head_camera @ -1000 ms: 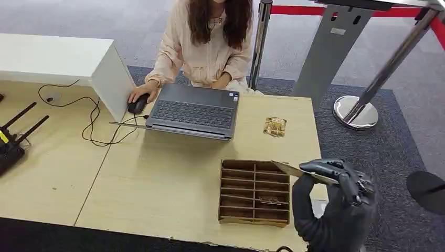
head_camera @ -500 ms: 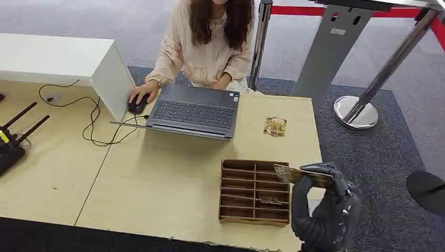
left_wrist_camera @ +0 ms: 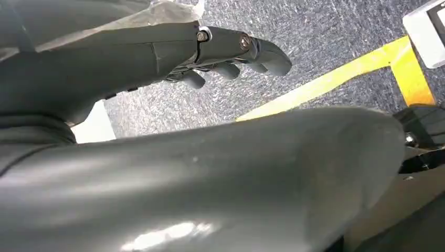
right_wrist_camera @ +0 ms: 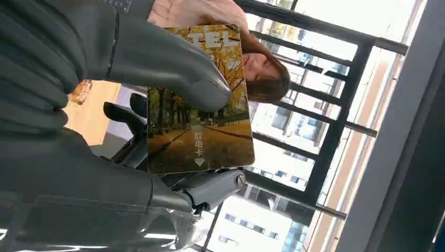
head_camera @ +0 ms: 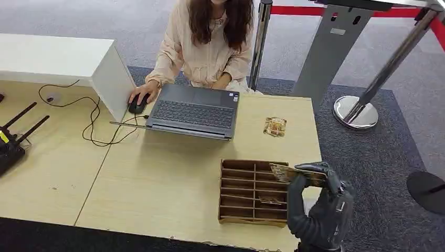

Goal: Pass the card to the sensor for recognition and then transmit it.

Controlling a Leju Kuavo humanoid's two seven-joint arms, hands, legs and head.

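- The right hand [head_camera: 317, 202], dark and smooth-jointed, pinches a thin rectangular card [head_camera: 294, 174] between its thumb and fingers, above the right edge of the tray.
- In the right wrist view the card [right_wrist_camera: 199, 100] has a glossy face printed with golden autumn trees and a lane, rounded corners, and the thick grey thumb [right_wrist_camera: 173, 68] pressed flat across it.
- The left hand [left_wrist_camera: 231, 52] hangs over speckled grey carpet with a yellow floor stripe; its fingers are nearly straight and hold nothing.
- A brown cardboard tray [head_camera: 254, 191] with slotted compartments sits on the pale wooden table [head_camera: 157, 178].
- A small flat printed card [head_camera: 275, 126] lies beyond the tray, near a grey laptop [head_camera: 194, 111].
- A person [head_camera: 207, 42] in a soft cream top sits behind the laptop, one hand on a black mouse [head_camera: 137, 105].
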